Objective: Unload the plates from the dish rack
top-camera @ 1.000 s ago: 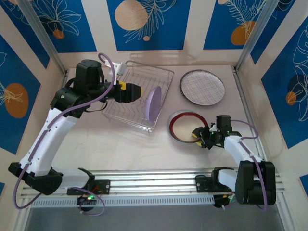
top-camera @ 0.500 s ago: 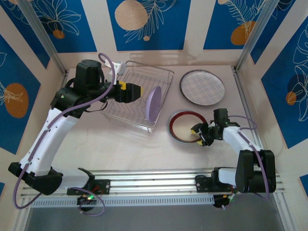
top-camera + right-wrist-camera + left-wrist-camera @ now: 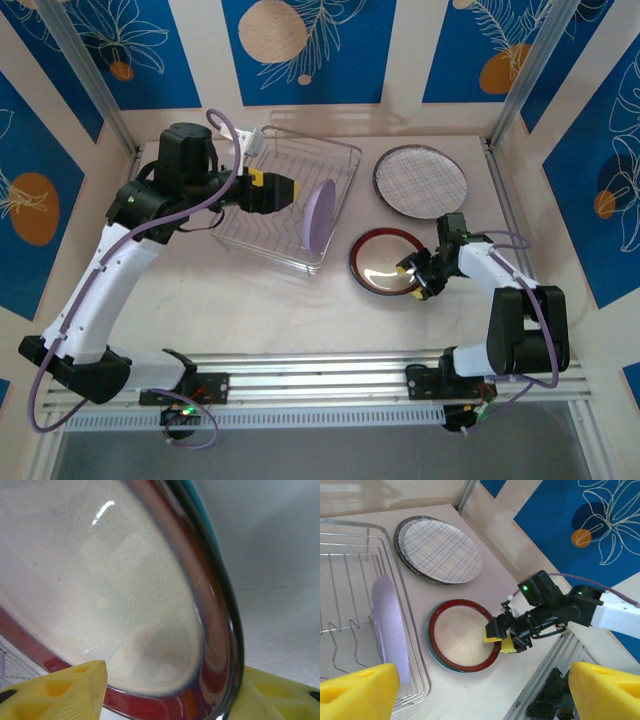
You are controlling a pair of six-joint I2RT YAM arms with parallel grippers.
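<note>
Beige table [image 3: 270, 300], blue floral wall panels [image 3: 350, 50]; left hand [image 3: 285, 192] spread over dish rack [image 3: 345, 160], right hand [image 3: 410, 280] parted around red-rimmed plate [image 3: 380, 262] edge.

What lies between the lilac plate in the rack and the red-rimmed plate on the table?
The dish rack's wire side wall, then a bare strip of table; the left wrist view shows it.

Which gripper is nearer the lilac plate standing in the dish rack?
Left. The left gripper hovers over the dish rack just beside the lilac plate; the right gripper is off at the red-rimmed plate on the table.
</note>
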